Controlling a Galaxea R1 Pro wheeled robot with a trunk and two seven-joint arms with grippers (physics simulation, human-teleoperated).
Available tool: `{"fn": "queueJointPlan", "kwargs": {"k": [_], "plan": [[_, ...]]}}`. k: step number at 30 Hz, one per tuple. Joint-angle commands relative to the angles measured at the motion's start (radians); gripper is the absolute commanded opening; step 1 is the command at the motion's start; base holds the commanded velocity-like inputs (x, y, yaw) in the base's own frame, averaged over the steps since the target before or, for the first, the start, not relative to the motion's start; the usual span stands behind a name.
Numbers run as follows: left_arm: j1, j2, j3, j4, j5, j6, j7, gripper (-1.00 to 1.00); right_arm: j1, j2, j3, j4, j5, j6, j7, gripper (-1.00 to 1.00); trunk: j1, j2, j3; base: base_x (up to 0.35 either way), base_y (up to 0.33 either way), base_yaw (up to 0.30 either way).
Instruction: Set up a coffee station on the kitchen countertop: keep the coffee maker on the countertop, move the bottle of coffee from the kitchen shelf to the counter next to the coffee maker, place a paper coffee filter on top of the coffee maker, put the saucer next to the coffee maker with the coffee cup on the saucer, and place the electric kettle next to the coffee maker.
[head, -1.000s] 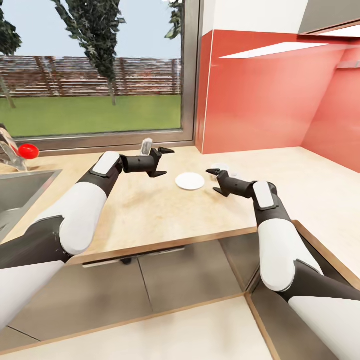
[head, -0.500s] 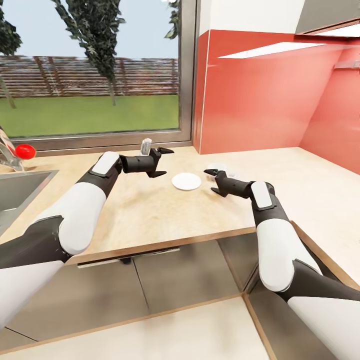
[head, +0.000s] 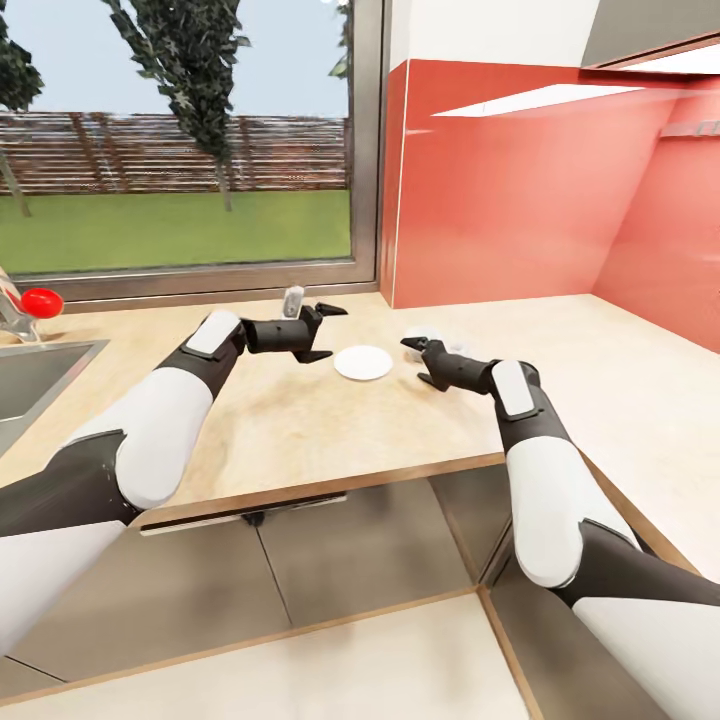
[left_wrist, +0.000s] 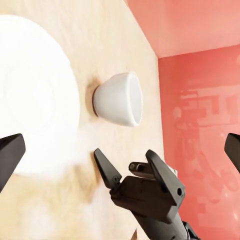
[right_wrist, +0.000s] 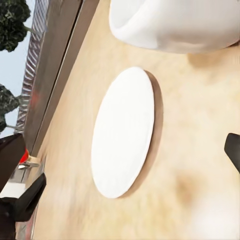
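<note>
A white saucer (head: 363, 362) lies flat on the light wood-grain kitchen countertop (head: 300, 430). The white coffee cup (head: 434, 334) stands just right of it, partly hidden behind my right gripper (head: 416, 361). That gripper is open, hovering in front of the cup with nothing between its fingers. My left gripper (head: 331, 333) is open too, just left of the saucer's edge. In the left wrist view the saucer (left_wrist: 35, 100), the cup (left_wrist: 120, 100) and the right gripper (left_wrist: 124, 153) all show. In the right wrist view the saucer (right_wrist: 125, 132) and the cup (right_wrist: 175, 25) lie close ahead.
A small pale upright piece is part of my left gripper. A sink (head: 35, 370) and a red-knobbed tap (head: 32, 303) are at the far left. A red wall (head: 520, 190) backs the counter, which turns a corner at the right.
The whole view has shifted, so the saucer and cup sit a little further left. My left gripper is now closer to the saucer's edge. Both grippers stay open.
</note>
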Motion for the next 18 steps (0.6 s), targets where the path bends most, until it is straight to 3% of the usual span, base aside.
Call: {"fn": "queueJointPlan", "kwargs": {"k": [1,18], "plan": [[-0.001,0.004,0.007,0.004,-0.008,-0.004,-0.003,1.00,-0.001,0.001,-0.004,-0.001,0.009,0.002,0.008,1.00,0.000,0.000,-0.001,0.000,-0.002,0.000],[-0.001,0.027,0.006,0.036,-0.010,-0.030,-0.001,1.00,-0.002,0.003,0.018,0.033,0.008,-0.006,0.008,1.00,0.000,0.000,-0.001,0.010,0.000,0.000]]}}
